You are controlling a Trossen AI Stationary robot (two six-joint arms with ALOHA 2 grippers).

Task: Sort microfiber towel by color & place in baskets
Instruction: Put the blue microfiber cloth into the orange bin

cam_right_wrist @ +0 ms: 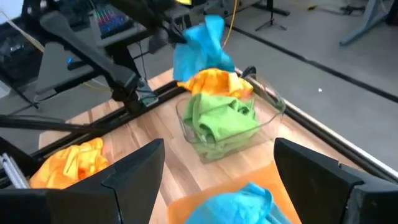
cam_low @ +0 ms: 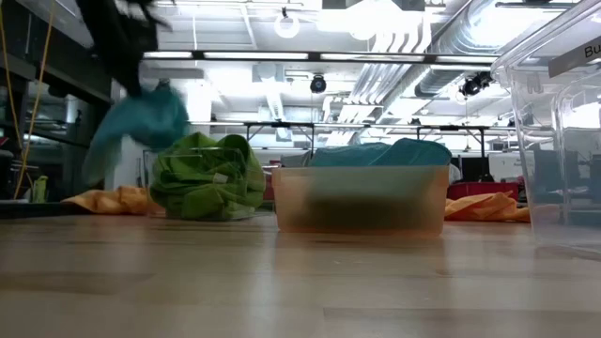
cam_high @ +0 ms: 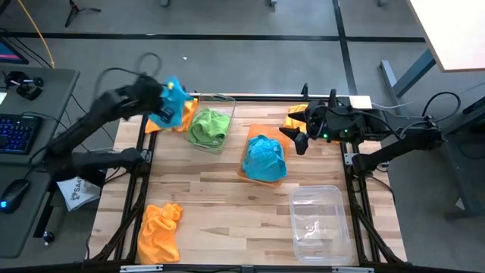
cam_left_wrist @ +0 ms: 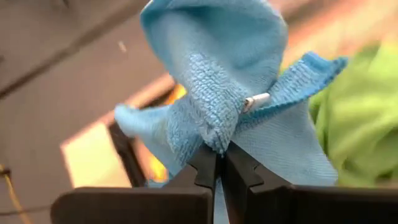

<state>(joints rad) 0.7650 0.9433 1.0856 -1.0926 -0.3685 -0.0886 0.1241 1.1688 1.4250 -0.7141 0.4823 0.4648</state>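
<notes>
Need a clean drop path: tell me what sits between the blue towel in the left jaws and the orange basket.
The clear basket of green towels lies between the lifted blue towel and the orange basket.

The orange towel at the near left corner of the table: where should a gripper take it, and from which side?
Grip the orange towel on its bunched upper end, where raised folds give the fingers something to pinch. Come straight down from above: it lies flat on the table, apart from the baskets, so probably nothing blocks a vertical approach. The left gripper is busy, shut on a blue towel.
</notes>
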